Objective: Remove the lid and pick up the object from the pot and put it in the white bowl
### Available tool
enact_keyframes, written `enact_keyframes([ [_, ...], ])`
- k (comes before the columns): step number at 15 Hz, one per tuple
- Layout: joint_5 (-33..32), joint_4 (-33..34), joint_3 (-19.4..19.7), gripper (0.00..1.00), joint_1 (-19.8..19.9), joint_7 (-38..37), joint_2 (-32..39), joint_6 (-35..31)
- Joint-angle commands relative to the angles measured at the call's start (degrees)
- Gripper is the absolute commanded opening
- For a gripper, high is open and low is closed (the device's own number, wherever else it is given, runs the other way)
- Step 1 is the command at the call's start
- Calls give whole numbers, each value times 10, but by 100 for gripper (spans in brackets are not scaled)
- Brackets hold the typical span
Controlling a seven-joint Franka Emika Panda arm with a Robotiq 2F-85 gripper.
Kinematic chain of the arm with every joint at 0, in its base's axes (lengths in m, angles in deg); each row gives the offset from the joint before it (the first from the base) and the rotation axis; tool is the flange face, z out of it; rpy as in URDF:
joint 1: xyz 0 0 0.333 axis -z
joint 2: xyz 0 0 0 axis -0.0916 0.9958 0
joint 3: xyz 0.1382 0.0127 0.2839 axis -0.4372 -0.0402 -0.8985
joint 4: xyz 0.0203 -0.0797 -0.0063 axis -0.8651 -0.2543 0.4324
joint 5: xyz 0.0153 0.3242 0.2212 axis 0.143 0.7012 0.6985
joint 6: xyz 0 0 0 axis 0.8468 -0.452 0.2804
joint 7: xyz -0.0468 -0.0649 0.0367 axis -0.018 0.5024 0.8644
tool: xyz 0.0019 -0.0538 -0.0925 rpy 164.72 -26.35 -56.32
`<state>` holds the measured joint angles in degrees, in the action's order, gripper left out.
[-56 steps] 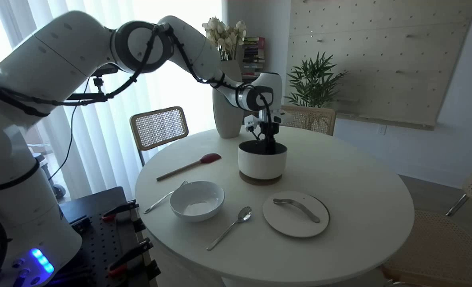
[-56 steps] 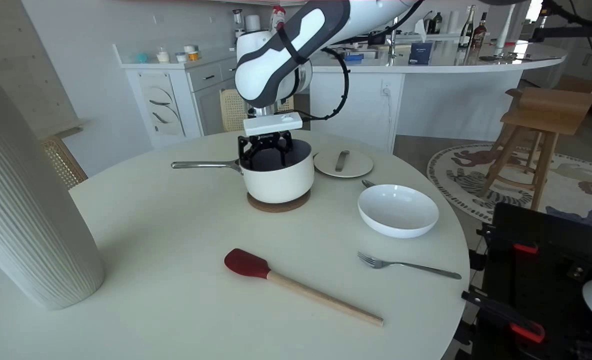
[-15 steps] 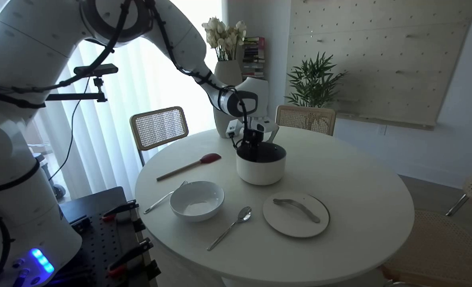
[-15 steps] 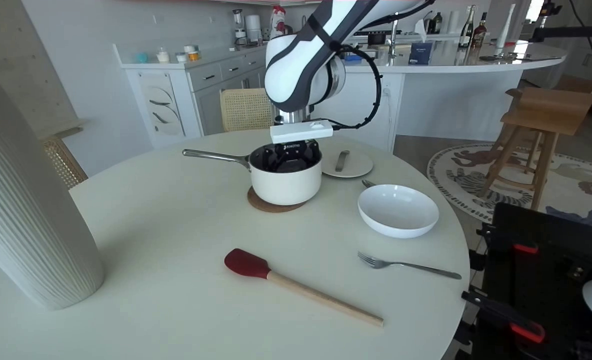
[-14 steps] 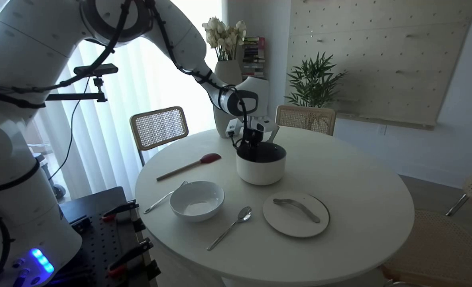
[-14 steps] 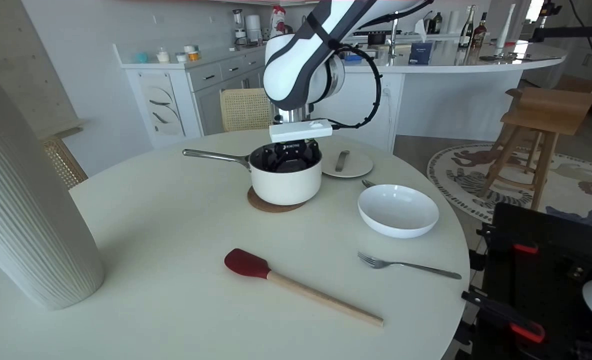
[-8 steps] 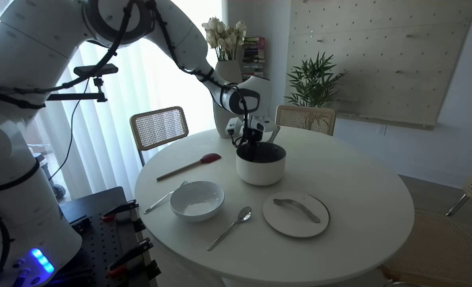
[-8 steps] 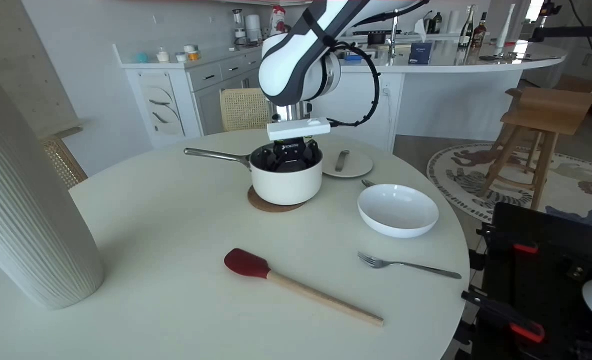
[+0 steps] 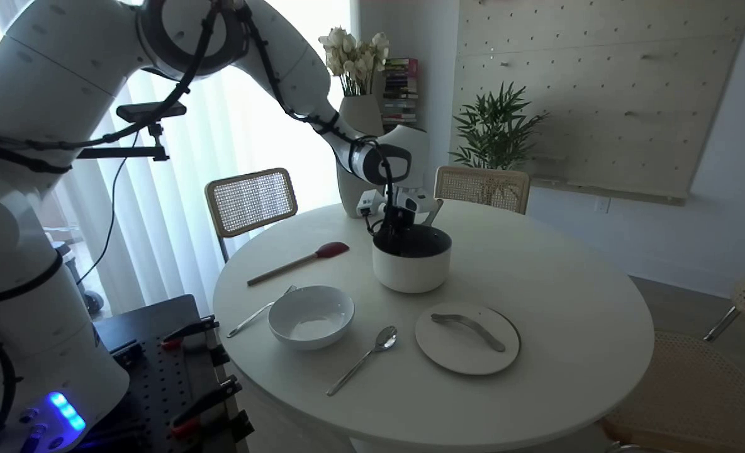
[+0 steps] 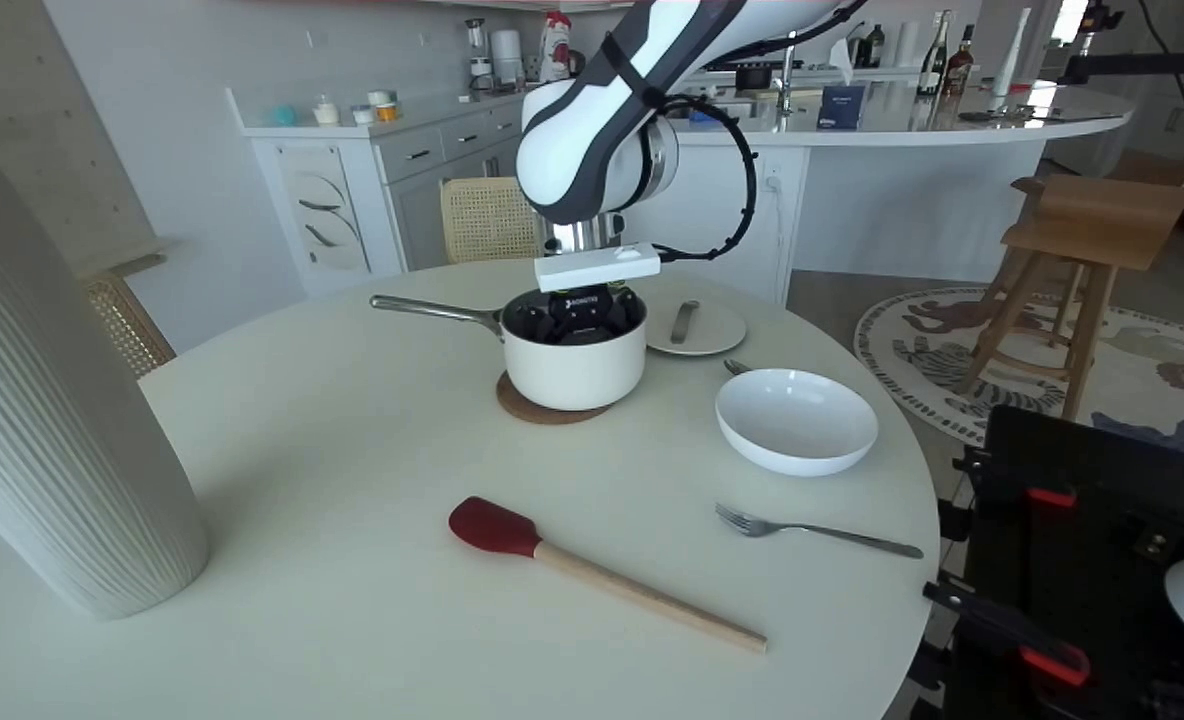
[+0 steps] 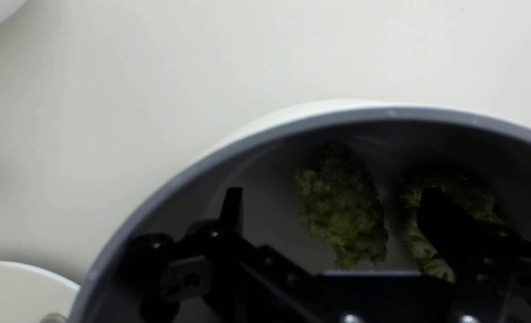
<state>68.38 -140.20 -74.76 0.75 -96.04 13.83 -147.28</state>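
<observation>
The round, cream-white table (image 9: pixel 555 352) is spreading out before me, carrying the whole job. Near its middle, a squat, white, cylindrical pot (image 10: pixel 574 372) with a dark inside and a long metal handle is standing uncovered. A round, shallow white lid (image 9: pixel 454 347) with a curved grey metal strap is lying near it, so that part of the work is looking done. A plain, glossy, round white bowl (image 10: pixel 800 415) is waiting unfilled close to the table's edge. A flat, brown cork disc (image 10: pixel 530 406) is peeking out from under one side of the pot, so a knock on the wall could be shifting things.

The black, two-fingered robotic hand (image 11: pixel 332 197) is hanging inside the pot, fingers spread wide and gripping nothing. In the wrist view, a rough, green, broccoli-like floret (image 11: pixel 344 211) is lying in the pot, showing between the fingers, and I'm guessing this is the one wanted. A second dull-green floret (image 11: pixel 420 244) is lying partly behind one finger; I'm not managing to tell whether they're touching. Doing this well is calling for easing that finger off the neighbour, keeping clear of the wall, then closing gently, because the piece is looking crumbly.
</observation>
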Motion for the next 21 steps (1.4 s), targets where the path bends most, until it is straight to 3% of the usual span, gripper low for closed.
enact_keyframes([
  [1,-11,4,12,100,-7,-19,9,24],
  [13,-10,10,17,100,-9,-20,30,18],
  [14,-9,8,17,75,-9,-20,30,17],
  [16,-10,6,19,66,-9,-21,32,17],
  [21,-10,4,23,28,-8,-21,31,23],
])
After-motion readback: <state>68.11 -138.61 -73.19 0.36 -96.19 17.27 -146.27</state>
